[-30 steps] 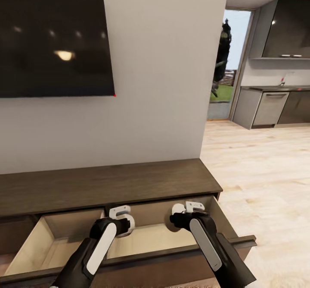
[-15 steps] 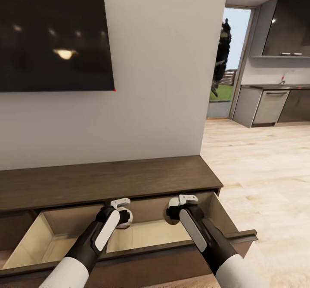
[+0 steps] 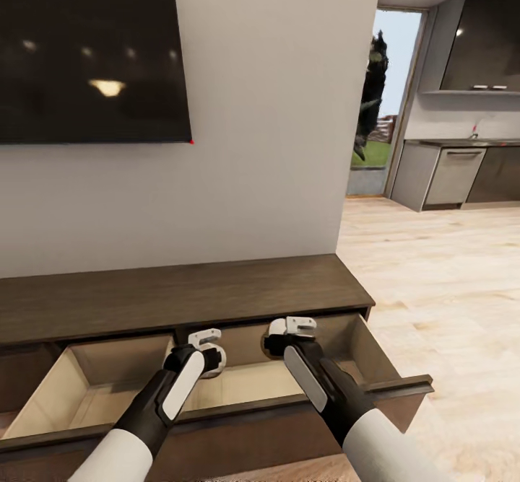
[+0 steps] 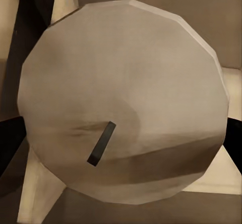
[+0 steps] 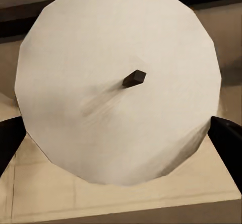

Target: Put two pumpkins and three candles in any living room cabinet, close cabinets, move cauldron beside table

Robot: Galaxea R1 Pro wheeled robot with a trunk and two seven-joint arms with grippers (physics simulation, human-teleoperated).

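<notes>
The dark-brown cabinet (image 3: 180, 298) stands against the wall below me with its drawer (image 3: 245, 384) pulled out, showing a pale interior. Both arms reach down into that drawer. My left gripper (image 3: 204, 350) holds a cream round candle (image 4: 121, 98) with a dark wick, and dark fingers (image 4: 10, 143) show at its sides. My right gripper (image 3: 287, 332) holds a white candle (image 5: 116, 83) in the same way, with fingers (image 5: 227, 138) at its edge. Drawer boards lie behind both candles. The pumpkins, the cauldron and the table are out of view.
A large black TV (image 3: 87, 53) hangs on the grey wall above the cabinet. The drawer's front panel (image 3: 404, 390) juts toward me. To the right, light wood floor (image 3: 433, 280) runs to a kitchen with grey units (image 3: 451, 175) and a doorway (image 3: 375, 99).
Both arms have stretched further out over the drawer, carrying the candles toward its back. The right gripper has drifted left. The camera has shifted a little, so the cabinet sits slightly higher in view.
</notes>
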